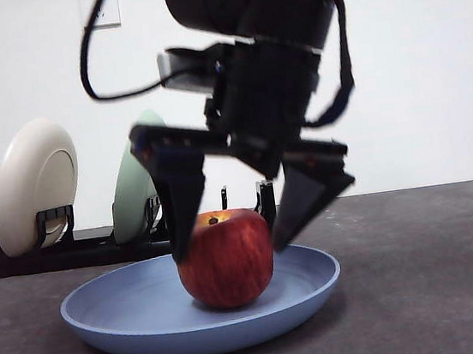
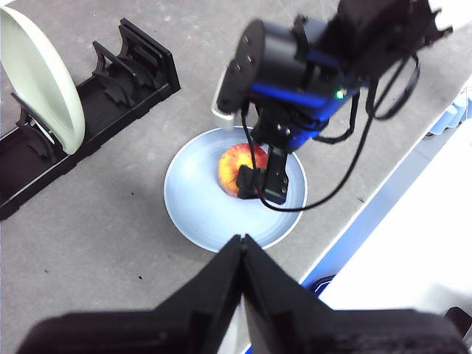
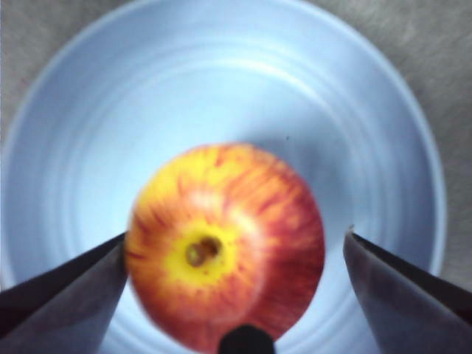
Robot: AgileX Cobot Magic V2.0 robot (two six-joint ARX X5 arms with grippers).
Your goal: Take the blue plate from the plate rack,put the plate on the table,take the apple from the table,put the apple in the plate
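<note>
Red apple sits w/ its base on the floor of the blue plate, stem up, roughly mid-plate; plate lies flat on the tabletop. Front view: right gripper comes down from above, jaws apart and straddling the apple, one tip at each flank near its upper half. The near-side tip looks touching or a hair off the skin, the other shows a sliver of gap; can't tell contact for sure. Behind, the rack holds a cream plate and a pale green plate on edge.

Left wrist view: left gripper hangs high and well apart from the plate, jaws together, holding nothing. Right arm is plainly the nearer one, its tool right over the apple. Apple sits a bit off-centre in the plate, toward the right arm's side.

Right wrist view: apple lies straight between the jaws, stem facing the camera, plate floor visible all round it. Jaws wide, a clear strip of blue showing btw one tip and the skin, the other tip at the apple's edge.

Judgement: apple looks delivered; release seems done or nearly so. Next move likely turns on a straight lift, since the apple is round and a sideways brush from either tip could roll it.
</note>
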